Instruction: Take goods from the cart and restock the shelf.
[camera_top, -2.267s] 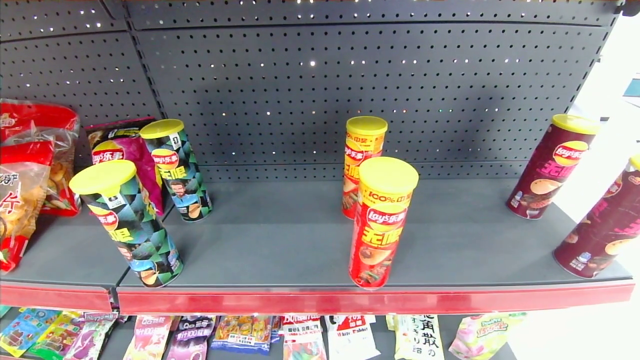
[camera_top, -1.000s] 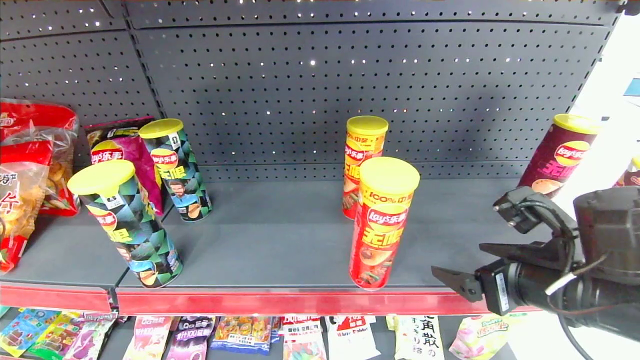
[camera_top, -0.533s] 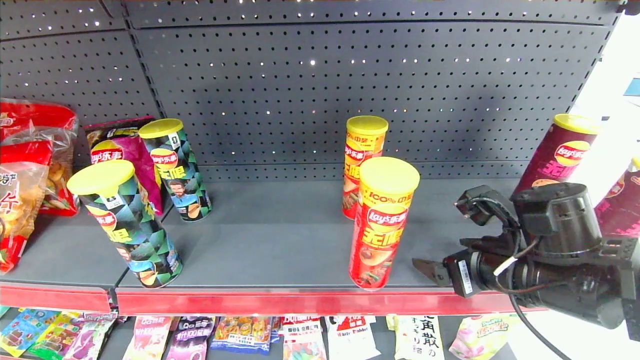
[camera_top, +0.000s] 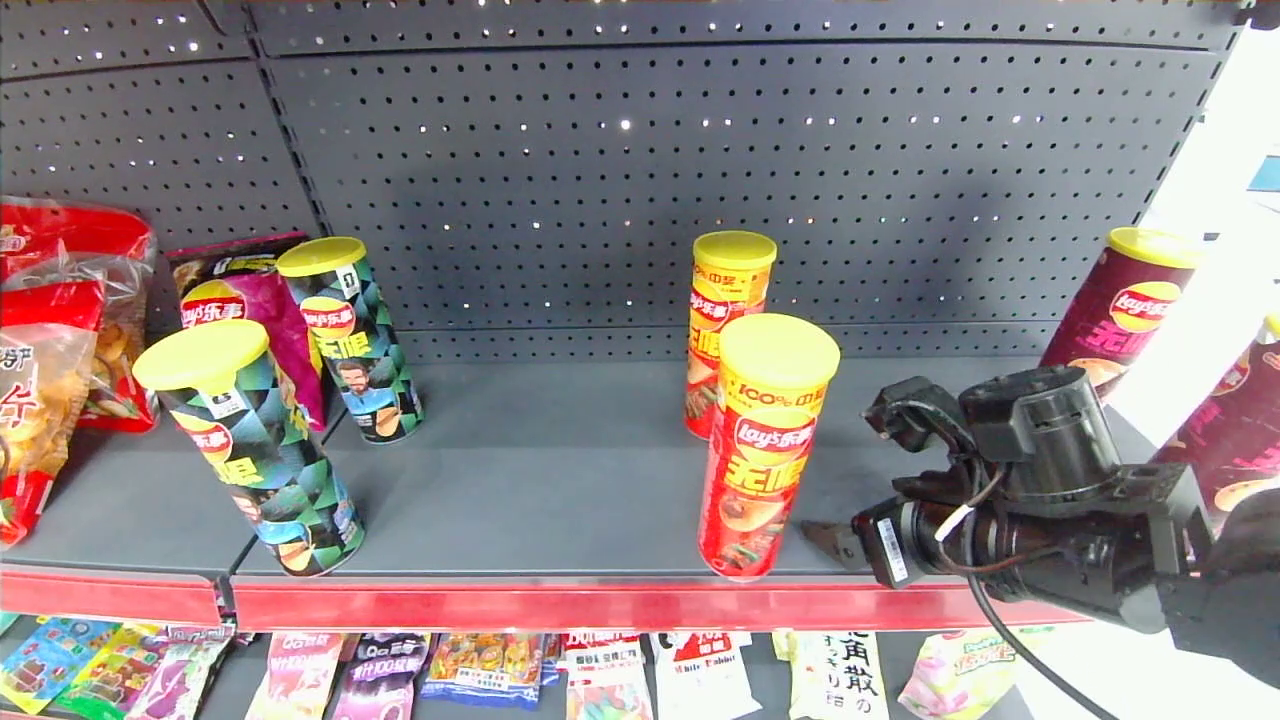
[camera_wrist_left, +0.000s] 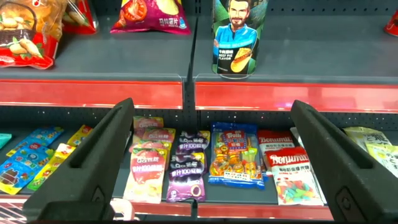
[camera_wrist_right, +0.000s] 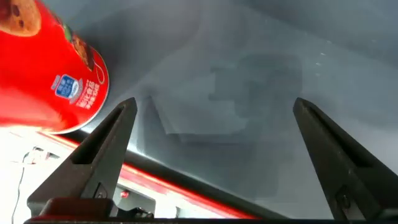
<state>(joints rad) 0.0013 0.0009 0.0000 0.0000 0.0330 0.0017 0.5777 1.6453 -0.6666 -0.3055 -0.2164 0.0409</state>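
Grey pegboard (camera_top: 620, 200) backs a grey shelf (camera_top: 560, 480) that ends at a red lip (camera_top: 600, 603).

The right gripper (camera_top: 850, 510) sits low at the shelf's front edge, its fingers spread wide and holding nothing. One fingertip lies just beside the base of the front red can (camera_top: 765, 450), apparently not touching it. That can stands upright close to the lip, with the rear red can (camera_top: 728, 290) directly behind it.

The left gripper (camera_wrist_left: 212, 106) is also wide open and empty, and faces the packets (camera_wrist_left: 186, 174) on the lower shelf.

Risks, as judged:
- A sideways sweep of the right fingers could strike the tall, narrow front red can low down. It could then tip over the lip or into the can behind.
- The maroon cans (camera_top: 1115, 310) stand close to the right arm's far side, so a wide swing there could knock them.

The widest bare floor lies between the red cans and the green-patterned cans (camera_top: 250, 460). A narrower strip lies beneath the right gripper.
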